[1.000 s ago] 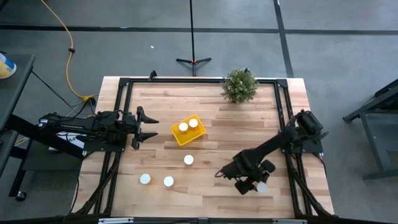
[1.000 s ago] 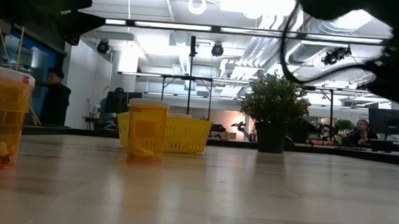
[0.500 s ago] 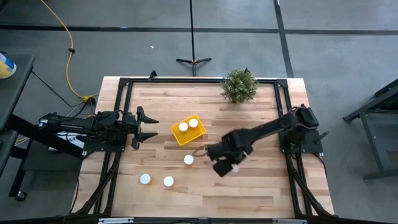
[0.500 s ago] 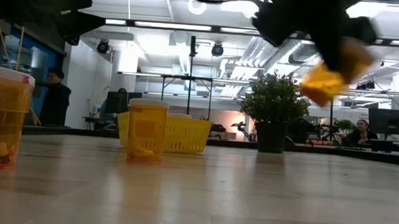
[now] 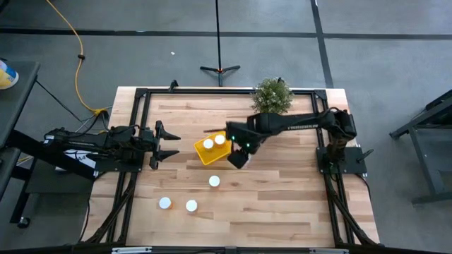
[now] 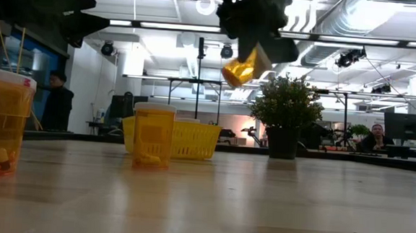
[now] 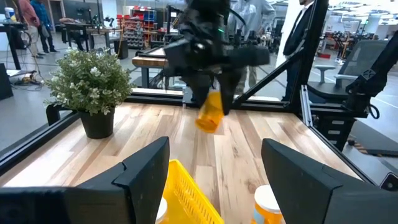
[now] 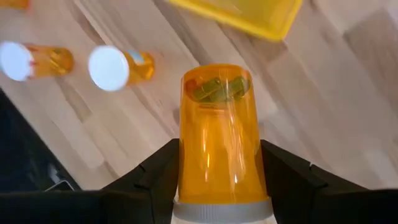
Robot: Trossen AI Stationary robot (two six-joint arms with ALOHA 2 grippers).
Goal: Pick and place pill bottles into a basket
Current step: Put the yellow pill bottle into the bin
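Note:
My right gripper (image 5: 239, 156) hangs above the table, just right of the yellow basket (image 5: 205, 156), shut on an orange pill bottle (image 8: 217, 130) that also shows in the low view (image 6: 241, 69). Two white-capped bottles (image 5: 207, 144) (image 5: 219, 140) stand inside the basket. Three more bottles (image 5: 214, 181) (image 5: 164, 203) (image 5: 191, 205) stand on their bases on the wood nearer the front. My left gripper (image 5: 169, 144) waits open at the table's left edge, pointing level toward the basket. My right gripper pinches the bottle's two sides (image 8: 186, 180) between its two fingers (image 8: 158, 174), just beside the white cap (image 8: 221, 211). The fingers come from above, slanting down, and lie along the bottle. The bottle is lifted clear and tilted, base pointing down and away, cap toward the wrist.
A green potted plant (image 5: 272, 97) stands at the far edge, right of the middle. Black frame rails (image 5: 321, 127) border the table. Bare wood lies to the right and front right. People (image 6: 56, 107) show in the room beyond.
My right gripper has swung from the table's near right part up and toward the far left, ending beside the basket, and its wrist has rolled and tipped. The pill bottle has travelled with it, clear of the table.

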